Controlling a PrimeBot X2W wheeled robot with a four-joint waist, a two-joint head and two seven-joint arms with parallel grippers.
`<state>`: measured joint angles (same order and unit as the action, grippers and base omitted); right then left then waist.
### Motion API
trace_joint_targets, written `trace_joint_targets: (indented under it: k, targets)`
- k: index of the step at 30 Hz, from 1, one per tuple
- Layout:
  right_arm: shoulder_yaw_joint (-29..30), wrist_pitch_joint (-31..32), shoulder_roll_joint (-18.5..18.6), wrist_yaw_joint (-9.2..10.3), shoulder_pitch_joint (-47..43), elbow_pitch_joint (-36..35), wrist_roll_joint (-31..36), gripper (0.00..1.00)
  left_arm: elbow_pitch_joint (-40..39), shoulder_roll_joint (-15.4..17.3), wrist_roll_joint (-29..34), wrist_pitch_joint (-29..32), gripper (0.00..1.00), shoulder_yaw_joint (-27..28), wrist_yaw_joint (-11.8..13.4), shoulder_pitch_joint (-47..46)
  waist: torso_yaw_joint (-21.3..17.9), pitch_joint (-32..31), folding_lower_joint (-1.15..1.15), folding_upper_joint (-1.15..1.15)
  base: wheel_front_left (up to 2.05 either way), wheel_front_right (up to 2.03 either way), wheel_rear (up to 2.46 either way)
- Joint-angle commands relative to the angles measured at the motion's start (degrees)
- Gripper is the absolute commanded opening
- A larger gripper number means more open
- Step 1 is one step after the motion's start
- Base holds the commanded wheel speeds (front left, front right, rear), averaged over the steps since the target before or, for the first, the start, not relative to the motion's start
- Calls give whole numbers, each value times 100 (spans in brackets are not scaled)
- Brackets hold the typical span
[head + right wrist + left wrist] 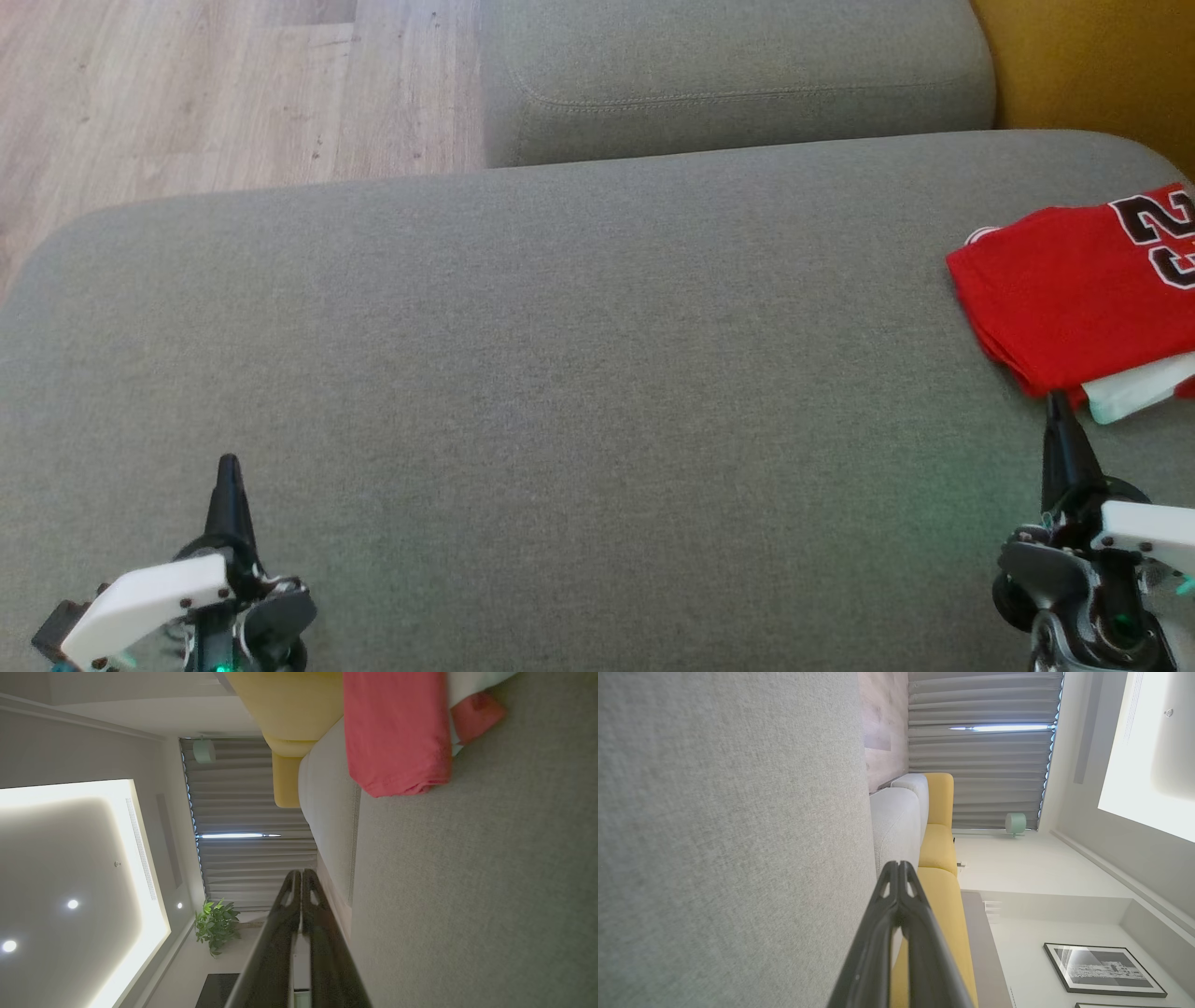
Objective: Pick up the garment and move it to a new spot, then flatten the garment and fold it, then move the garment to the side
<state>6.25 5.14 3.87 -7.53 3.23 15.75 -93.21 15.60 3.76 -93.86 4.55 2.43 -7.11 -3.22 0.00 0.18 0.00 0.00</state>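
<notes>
A folded red garment [1074,289] with black-and-white numbers and a white hem lies at the right edge of the grey sofa seat [579,373]. The right wrist view catches the garment [397,737] as a red bundle at its top. My right gripper [1058,403] is shut and empty, its tip just short of the garment's near edge; its fingertips [302,873] touch each other. Far from the garment, at the lower left, my left gripper [228,464] is shut too, holding nothing, with both fingers [898,864] pressed together above the seat.
A second grey cushion [738,75] sits behind the seat, with wooden floor [224,93] at the back left and a yellow cushion [1092,56] at the back right. Bare grey seat stretches between the two grippers.
</notes>
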Motion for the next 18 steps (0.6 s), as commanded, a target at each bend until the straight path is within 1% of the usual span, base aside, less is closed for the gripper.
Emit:
trace_joint_targets:
  k: [1, 18]
  targets:
    - [-97, 35, -9, 4, 284, -180, 1, 0, -163, 41, 21, 50, 0, 230, -37, -281, 0, 0, 0, 0, 0, 0, 0]
    - [-73, 55, -26, 4, 286, -178, 22, 0, -161, 18, 48, 76, 0, 262, -37, -284, 0, 0, 0, 0, 0, 0, 0]
